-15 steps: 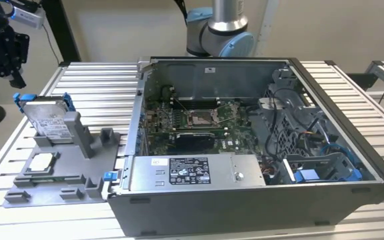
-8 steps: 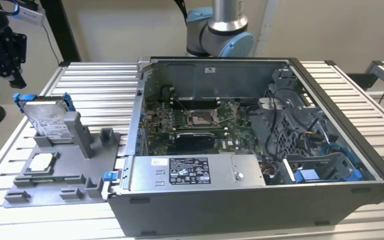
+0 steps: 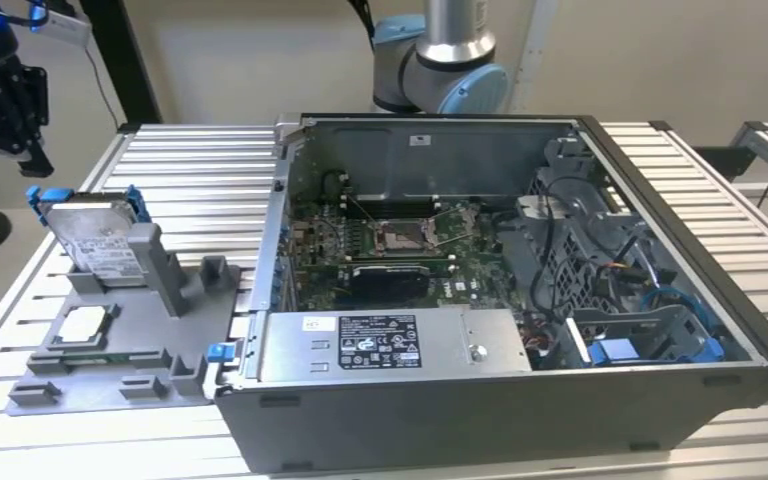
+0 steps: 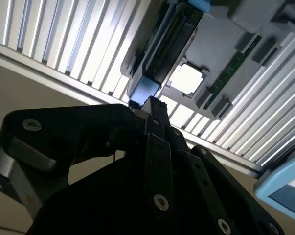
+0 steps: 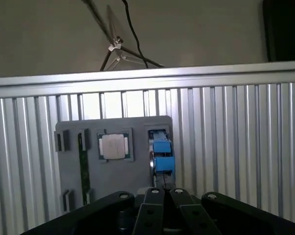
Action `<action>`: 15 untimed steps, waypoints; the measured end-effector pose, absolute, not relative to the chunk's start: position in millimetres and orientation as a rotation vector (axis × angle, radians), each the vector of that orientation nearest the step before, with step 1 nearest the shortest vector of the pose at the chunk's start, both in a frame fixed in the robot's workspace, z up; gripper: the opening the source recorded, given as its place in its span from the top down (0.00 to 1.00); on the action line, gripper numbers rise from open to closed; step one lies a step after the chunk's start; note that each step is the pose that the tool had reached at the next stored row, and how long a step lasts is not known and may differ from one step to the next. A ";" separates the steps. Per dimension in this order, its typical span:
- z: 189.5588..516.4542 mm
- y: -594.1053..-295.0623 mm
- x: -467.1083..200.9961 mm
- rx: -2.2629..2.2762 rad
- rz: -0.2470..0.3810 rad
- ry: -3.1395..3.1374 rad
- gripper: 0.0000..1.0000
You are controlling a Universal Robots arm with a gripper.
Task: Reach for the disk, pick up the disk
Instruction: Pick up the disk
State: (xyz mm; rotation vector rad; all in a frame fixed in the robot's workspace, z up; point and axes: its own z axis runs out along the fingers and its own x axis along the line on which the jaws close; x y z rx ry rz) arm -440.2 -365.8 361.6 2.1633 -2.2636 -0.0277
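Well apart from disk (image 3: 91, 235), pincer (image 3: 35, 160) hangs w/ jaws closed.

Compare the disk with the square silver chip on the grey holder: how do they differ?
The disk stands tilted on edge in a slot of the grey holder; the chip lies flat in a recess. The disk is larger and rectangular, the chip small and square. The disk carries a blue frame; the chip has none. Both are silver-grey and sit on that holder.

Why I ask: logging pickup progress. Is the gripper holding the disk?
No, the gripper hangs clear of the disk, which stands in the grey fixture.
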 end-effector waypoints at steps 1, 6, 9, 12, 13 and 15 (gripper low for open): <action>361.5 -365.9 -440.2 2.175 -0.028 -2.252 1.00; 361.5 -368.7 -439.6 2.184 -0.027 -2.243 1.00; 361.5 -369.9 -439.1 2.184 -0.028 -2.244 1.00; 361.5 -370.3 -439.0 2.184 -0.027 -2.243 1.00; 361.5 -370.3 -439.0 2.184 -0.028 -2.244 1.00; 361.5 -370.5 -439.0 2.184 -0.027 -2.243 1.00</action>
